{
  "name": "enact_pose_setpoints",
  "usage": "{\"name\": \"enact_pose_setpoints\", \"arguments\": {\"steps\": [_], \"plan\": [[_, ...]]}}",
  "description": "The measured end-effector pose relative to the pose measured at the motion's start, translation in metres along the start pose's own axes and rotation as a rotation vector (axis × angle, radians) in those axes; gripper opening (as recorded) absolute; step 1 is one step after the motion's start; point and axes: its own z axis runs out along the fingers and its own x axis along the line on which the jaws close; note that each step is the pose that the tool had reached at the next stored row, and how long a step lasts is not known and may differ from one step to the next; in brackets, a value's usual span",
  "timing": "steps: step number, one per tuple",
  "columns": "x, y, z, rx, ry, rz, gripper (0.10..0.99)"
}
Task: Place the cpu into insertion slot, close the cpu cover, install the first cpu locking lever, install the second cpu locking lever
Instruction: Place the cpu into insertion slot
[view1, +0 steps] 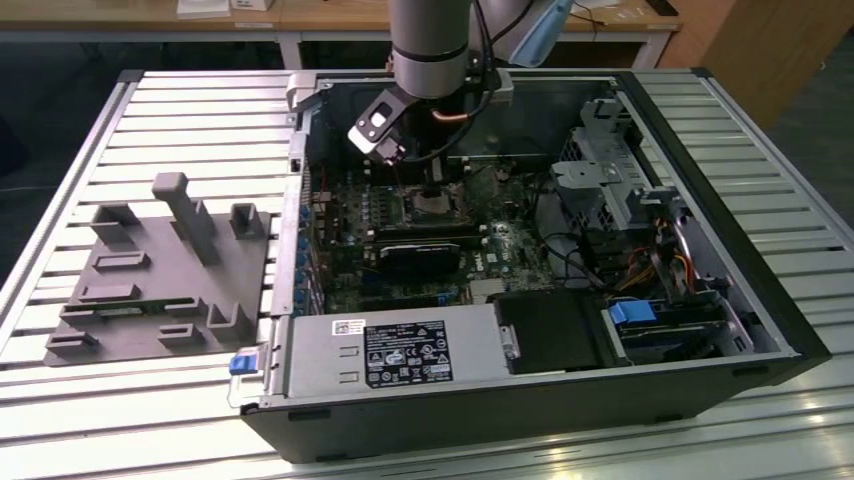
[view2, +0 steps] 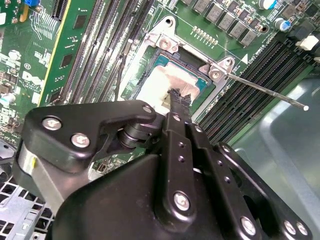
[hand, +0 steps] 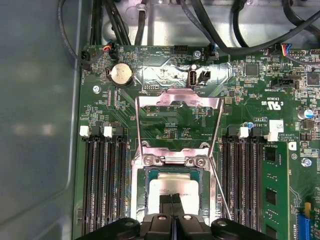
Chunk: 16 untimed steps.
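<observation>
The cpu (hand: 175, 186) lies flat in the insertion slot (hand: 146, 172) on the green motherboard; its dull silver top (view2: 161, 82) also shows in the second wrist view. My gripper (hand: 172, 201) is shut, and its black fingertips (view2: 178, 98) are directly over the chip's top, nothing visible between them. The cpu cover (hand: 178, 98), a thin silvery frame, is swung open and stands up behind the socket. One thin locking lever (view2: 270, 94) sticks out sideways from the socket's corner, unlatched. In the exterior view the gripper (view1: 427, 185) hangs inside the open computer case over the socket (view1: 431, 205).
Black memory slots (hand: 105, 185) flank the socket on both sides. Cables (hand: 210, 25) run along the case wall behind the board. A grey parts fixture (view1: 160, 270) lies at the exterior view's left, a power supply (view1: 387, 355) at the case's front, a drive cage (view1: 614, 170) at the right.
</observation>
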Motion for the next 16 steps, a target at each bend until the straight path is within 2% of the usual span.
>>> {"name": "enact_pose_setpoints", "arguments": {"steps": [4,13,16], "plan": [[0.0003,0.0007,-0.0087,0.0,0.0005,0.0,0.102],[0.0009,0.0027,-0.0333,-0.002,0.0005,0.0,0.102],[0.0011,0.003,-0.0379,-0.003,0.0006,0.0,0.102]]}}
